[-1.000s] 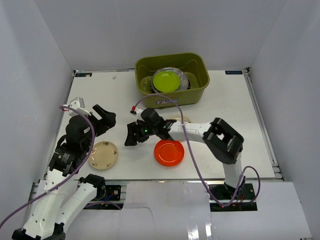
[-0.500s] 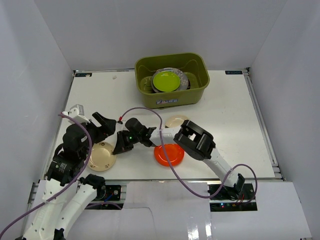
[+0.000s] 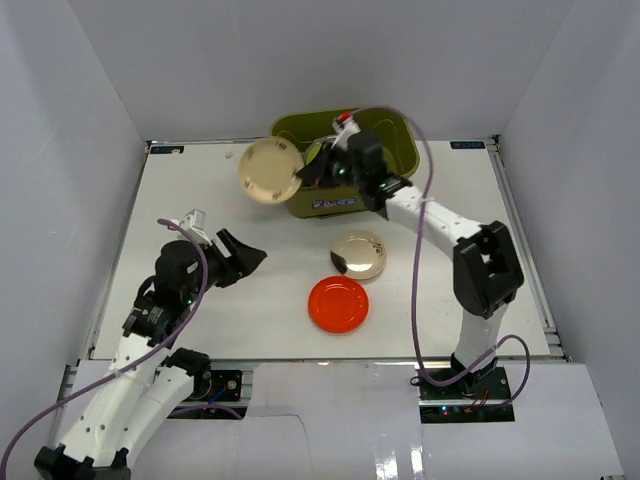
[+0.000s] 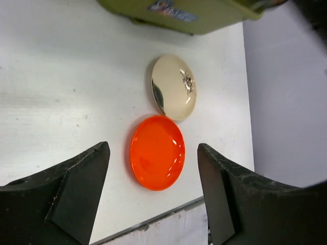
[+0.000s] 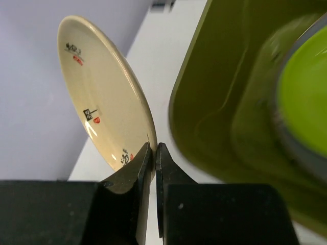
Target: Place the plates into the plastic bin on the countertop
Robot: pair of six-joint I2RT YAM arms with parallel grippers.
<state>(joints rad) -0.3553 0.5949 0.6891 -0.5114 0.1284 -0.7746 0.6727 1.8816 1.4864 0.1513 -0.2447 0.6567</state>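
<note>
My right gripper [image 3: 308, 172] [image 5: 153, 148] is shut on the rim of a beige plate [image 3: 270, 170] [image 5: 102, 102]. It holds the plate roughly flat in the air, just left of the olive-green plastic bin [image 3: 408, 160] [image 5: 219, 102]. A lime green plate [image 5: 306, 97] lies inside the bin on top of other plates. An orange-red plate [image 3: 338, 304] [image 4: 157, 152] and a cream plate with a dark patch [image 3: 359, 254] [image 4: 173, 88] lie on the white countertop [image 3: 200, 190]. My left gripper [image 3: 245, 262] [image 4: 153, 148] hangs open to the left of them, holding nothing.
The right arm stretches from the near right corner across the table to the bin's front left. Metal rails [image 3: 520, 240] run along the table's edges, and white walls close in on three sides.
My right gripper shut on the beige plate at the front left and carried it up and back to the bin. The left arm swung right, its jaws narrowing slightly.
</note>
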